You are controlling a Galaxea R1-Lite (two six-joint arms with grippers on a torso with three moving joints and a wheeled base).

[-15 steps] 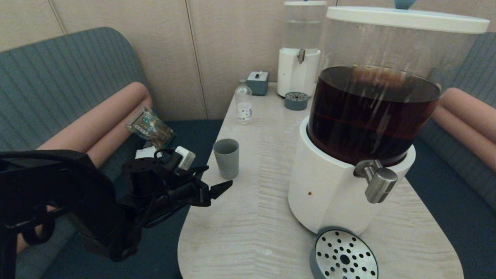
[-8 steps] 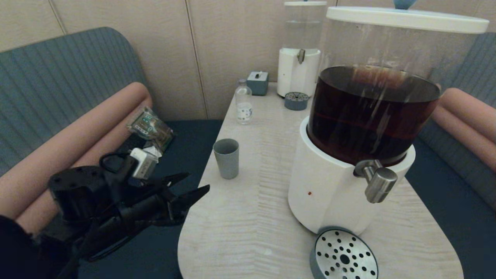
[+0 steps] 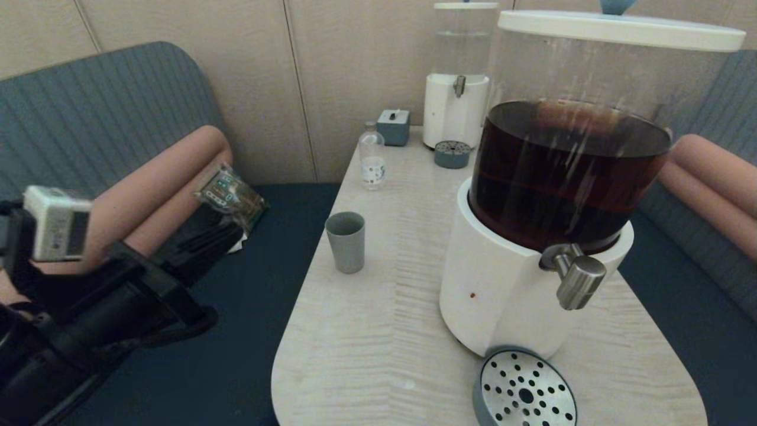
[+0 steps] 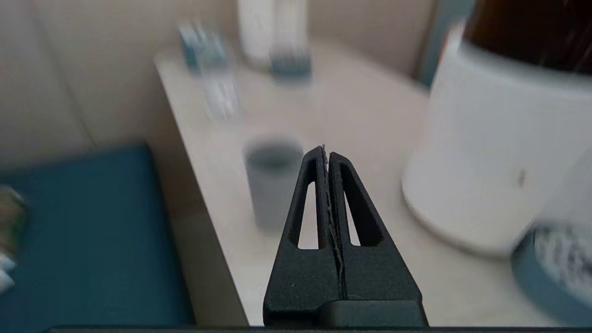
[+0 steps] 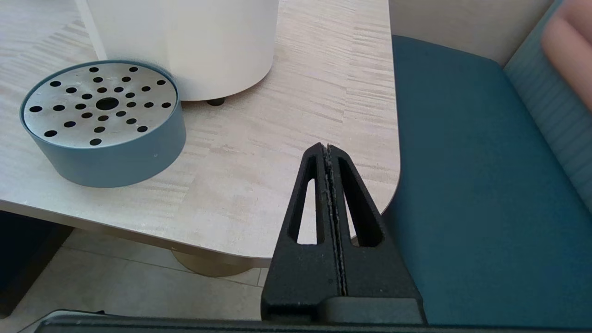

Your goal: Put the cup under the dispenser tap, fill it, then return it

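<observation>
The cup stands upright near the table's left edge, well apart from the dispenser tap. The left gripper, fingers pressed together and empty, has withdrawn off that edge; the return appears complete. The right gripper, likewise closed, is parked beyond the near right corner.

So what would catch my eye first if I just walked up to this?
Probably the big white-based dispenser with its clear tank of dark brown liquid, on the pale wooden table's right side, its brushed-steel tap above a round perforated drip tray. Left of it stands a small grey-green cup; the left gripper, fingers shut, hangs off the table's left edge.
</observation>
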